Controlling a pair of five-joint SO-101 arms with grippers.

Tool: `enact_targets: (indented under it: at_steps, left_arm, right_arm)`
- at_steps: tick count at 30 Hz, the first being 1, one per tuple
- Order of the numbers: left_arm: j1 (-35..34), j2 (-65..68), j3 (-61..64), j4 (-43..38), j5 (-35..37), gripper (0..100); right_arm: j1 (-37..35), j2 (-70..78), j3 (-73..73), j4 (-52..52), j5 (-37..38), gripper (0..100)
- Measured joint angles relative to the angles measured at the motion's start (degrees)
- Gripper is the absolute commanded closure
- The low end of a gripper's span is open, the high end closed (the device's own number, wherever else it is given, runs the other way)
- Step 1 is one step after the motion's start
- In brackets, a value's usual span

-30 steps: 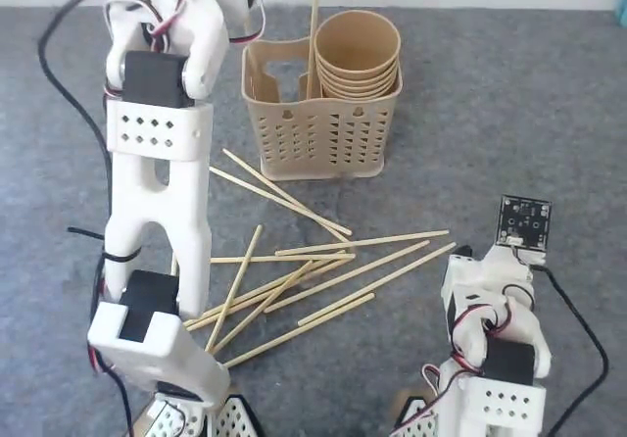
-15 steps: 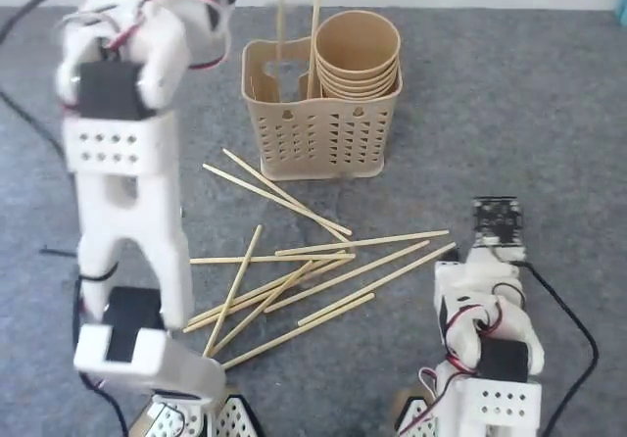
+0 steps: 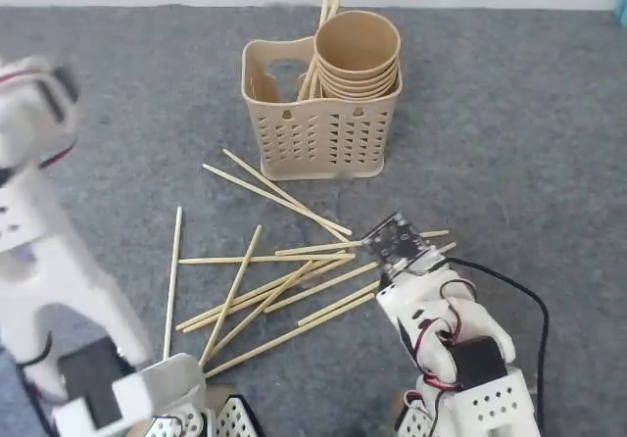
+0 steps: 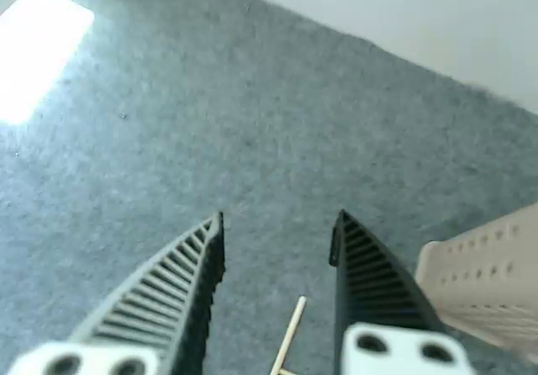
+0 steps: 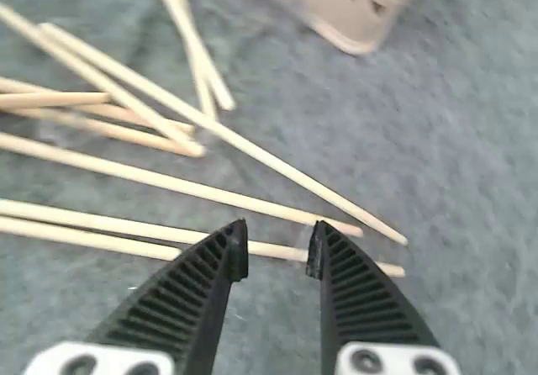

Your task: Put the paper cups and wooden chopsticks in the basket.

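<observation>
**While parted above the grey carpet, gripping nothing**

Nested in one tall stack in the right-hand compartment of the basket (image 3: pixel 320 128): plain brown paper cups (image 3: pixel 358 45), rims layered one over another, round mouth of the topmost open upward. Leaning in the left-hand compartment against that stack: a few stowed chopsticks (image 3: pixel 315 40), pale wood, tips poking above the rim. Beige, upright at the far middle of the carpet (image 3: pixel 509 143), walls pierced with rows of small holes.

Strewn just in front of the basket: loose chopsticks (image 3: pixel 294 270), thin, straight, light tan, crossing one another in a rough fan. Off to the left of that pile, apart from it: a lone chopstick (image 3: pixel 173 280), lying nearly straight toward the near edge.

At the left edge, towering white: the left arm (image 3: pixel 49 251). Spread wide and empty, raised above the carpet: the left gripper (image 4: pixel 277 228), dark ribbed fingers (image 4: pixel 185 274) well apart, a corner of the basket farther off.

At the near right, wrist over the right end of the pile: the right arm (image 3: pixel 451 329). Held low over the loose chopsticks, separated by only a narrow gap, clasping nothing: the right gripper (image 5: pixel 277 249), several sticks running crosswise just past its tips.
</observation>
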Motion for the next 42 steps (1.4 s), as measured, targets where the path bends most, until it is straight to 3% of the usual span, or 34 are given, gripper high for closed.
enact_targets:
  at_steps: [4, 12, 15, 19, 24, 27, 36, 42]
  left_arm:
    - [-1.7, -7.7, 14.2, -3.8, -2.5, 80]
    - [-1.9, -32.6, 49.8, -18.5, -3.0, 80]
    - [-2.4, -38.7, 61.8, -21.9, -3.0, 80]
    - [-5.9, -39.9, 72.4, -26.4, -2.7, 80]
    - [-10.7, -38.9, 79.4, -32.3, -3.8, 80]
    - [-12.3, -36.3, 81.6, -35.4, -4.7, 80]
    - [-13.5, -27.3, 82.5, -39.5, -4.7, 80]
    - [-13.5, -23.7, 83.7, -43.3, -4.7, 80]
  right_arm:
    - [-2.9, 4.0, -4.9, 0.0, 0.2, 86.4]
    - [-7.6, 31.4, -23.3, 2.7, -0.2, 86.4]
    - [-10.2, 41.0, -27.0, 0.0, -7.8, 86.4]
    - [-13.8, 50.3, -27.8, -9.4, -25.7, 86.4]
    - [-15.9, 59.7, -28.7, -19.6, -46.8, 86.4]
    - [-17.9, 66.2, -31.3, -21.5, -53.5, 86.4]
    - [-22.9, 85.4, -40.4, -22.5, -56.6, 86.4]
    - [-24.2, 88.4, -42.3, -22.5, -56.6, 86.8]
